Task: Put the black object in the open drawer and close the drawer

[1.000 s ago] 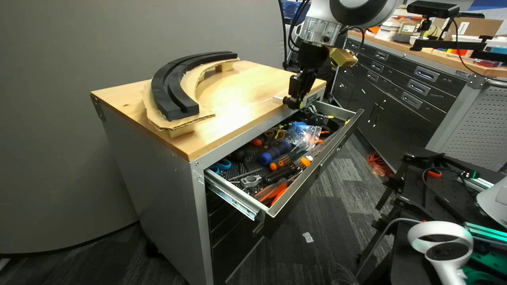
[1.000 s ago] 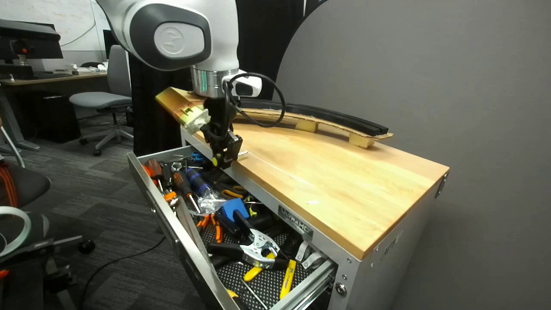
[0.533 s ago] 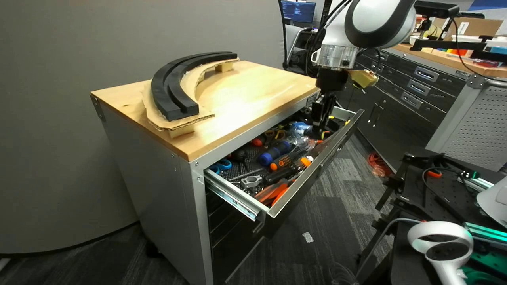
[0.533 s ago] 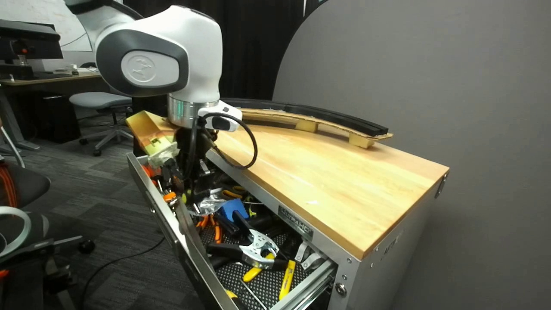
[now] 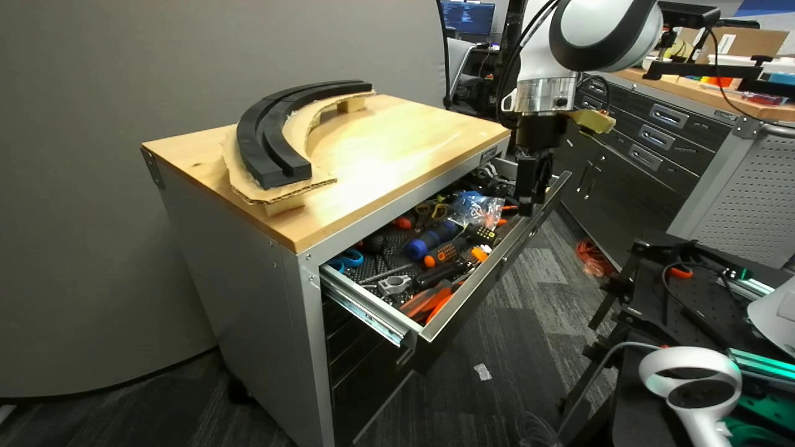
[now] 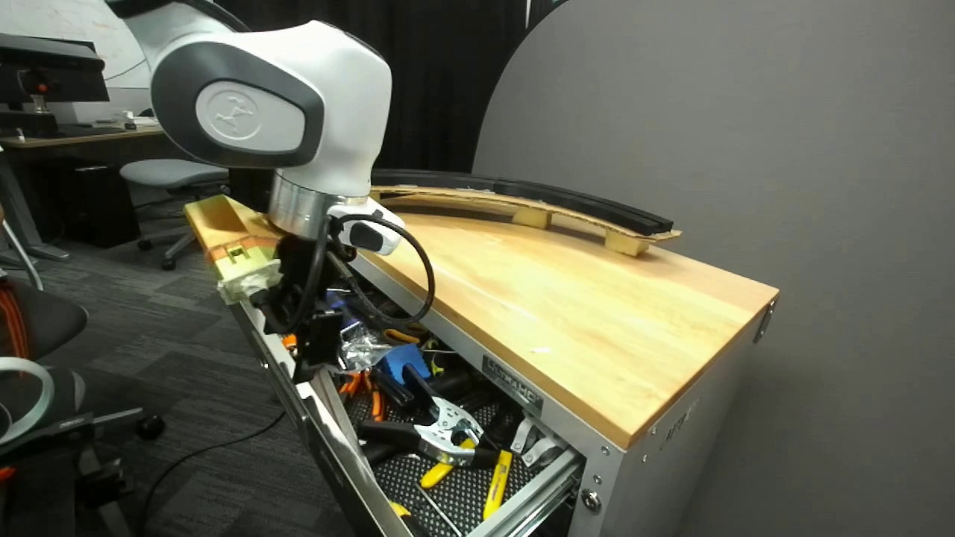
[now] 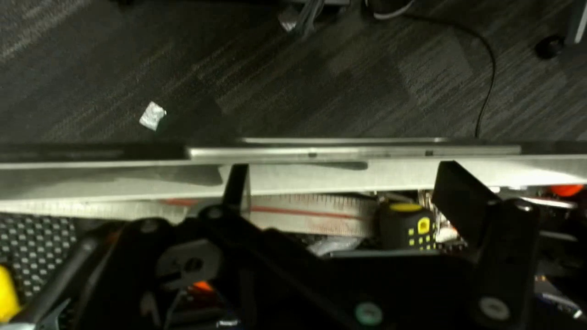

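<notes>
Placing looks done; closing is the step in hand

Small black blocky object with yellow dots [image 7: 406,227] lies inside the wide, shallow, light-grey metal drawer [image 7: 307,181], just inside its front wall, beside a pale ruler-like strip with tick marks [image 7: 316,222]. Drawer stands extended, not yet closed. Black two-fingered claw [image 7: 341,169]: fingers spread well apart, nothing gripped. In the wrist view the tips overlap the front wall; touching or just above, can't tell. Large black crescent-shaped piece [image 5: 251,139] sits on a tan cardboard support [image 5: 298,130] over the light wooden surface [image 5: 397,155]; not the target, I'd judge.

To close well: lift straight up first, so no finger hooks the wall or drags the object. Then move out past the front, bring the fingers together for one firm pushing face, and come down on the outer side. Press near the middle of the panel's width; an off-centre shove may skew it on the slides. Push slow and level, straight toward the wood-topped grey metal cabinet [image 5: 248,267], fingers kept out of the closing gap. Watch the silver-and-black spring clamp [image 6: 440,425]: one handle seems to tilt up and could catch the cabinet's lip. If it drags, stop, don't force. Keep pressing until the front sits flush.
</notes>
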Robot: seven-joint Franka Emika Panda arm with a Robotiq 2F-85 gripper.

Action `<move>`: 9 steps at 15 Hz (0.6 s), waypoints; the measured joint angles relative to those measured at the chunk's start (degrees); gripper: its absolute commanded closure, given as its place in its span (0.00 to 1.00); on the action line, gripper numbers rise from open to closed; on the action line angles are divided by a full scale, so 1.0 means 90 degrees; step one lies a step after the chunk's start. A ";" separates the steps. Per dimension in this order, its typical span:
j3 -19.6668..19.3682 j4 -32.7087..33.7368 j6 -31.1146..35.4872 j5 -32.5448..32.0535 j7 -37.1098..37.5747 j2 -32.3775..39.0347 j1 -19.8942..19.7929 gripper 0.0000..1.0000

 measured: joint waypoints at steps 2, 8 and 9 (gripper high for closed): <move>-0.0101 0.0005 -0.0678 -0.0277 0.0004 -0.0040 -0.0033 0.25; -0.0202 -0.0264 0.0191 -0.1051 0.0820 0.0341 -0.0028 0.67; -0.0202 -0.0360 0.0691 -0.1057 0.1020 0.0423 -0.0017 0.73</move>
